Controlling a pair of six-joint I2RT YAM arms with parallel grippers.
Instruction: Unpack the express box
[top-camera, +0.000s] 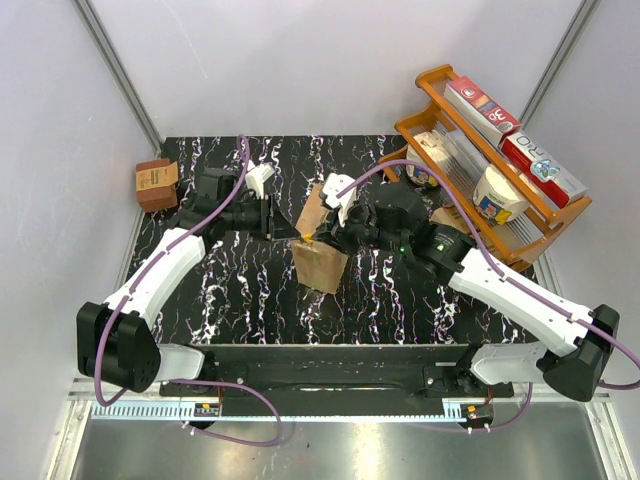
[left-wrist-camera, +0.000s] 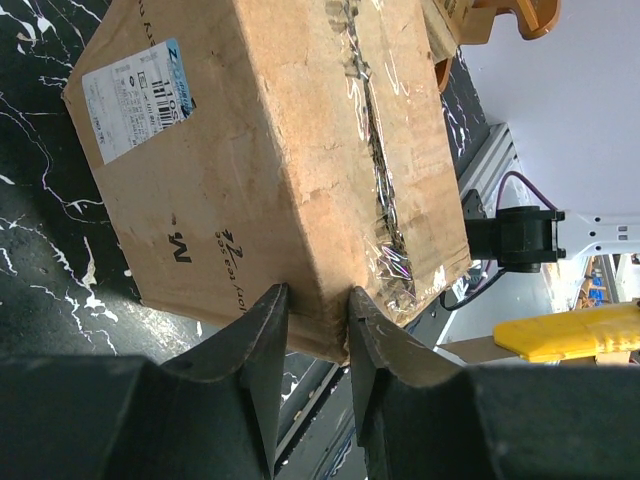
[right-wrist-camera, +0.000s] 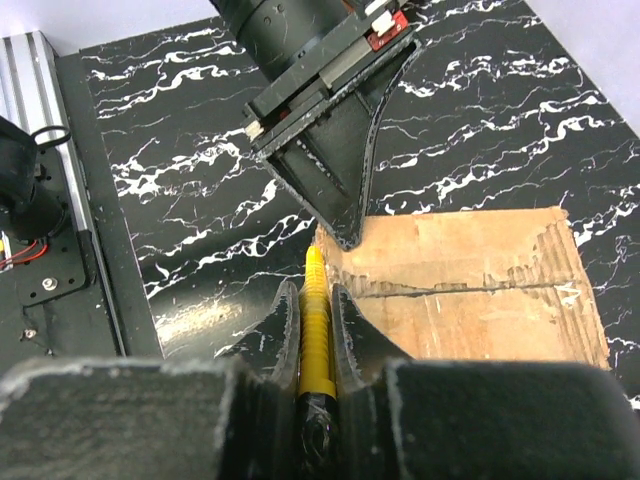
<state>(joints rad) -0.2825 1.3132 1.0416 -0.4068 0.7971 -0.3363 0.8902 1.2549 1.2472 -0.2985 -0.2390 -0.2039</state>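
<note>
While both arms reach forward from their bases at the near edge of the black marbled table (top-camera: 230, 290), their grippers meet at the table's middle, where the express box (top-camera: 320, 262) sits with its flaps still closed. The left gripper (left-wrist-camera: 318, 305) is clamped on one corner edge of the box, a finger pressed to the cardboard on either side. That wrist's view shows the white shipping label (left-wrist-camera: 135, 100) on one face, a dark printed word (left-wrist-camera: 182, 250) below it, and a wrinkled clear tape seam (left-wrist-camera: 385, 180) running along the adjoining face. The right gripper (right-wrist-camera: 316, 300) is closed tight around a yellow tool (right-wrist-camera: 316, 320), whose tip lies at the box's edge, just beside the left gripper's finger and at the end of the seam between the flaps. Whether the box lies flat or is tipped up cannot be told from above. Farther back, at the table's far left corner, stands a small darker-brown box (top-camera: 157, 183), well apart from the arms. At the far right leans an orange rack (top-camera: 440, 85) holding red-and-white cartons (top-camera: 480, 105) and a white tub (top-camera: 500, 195).
</note>
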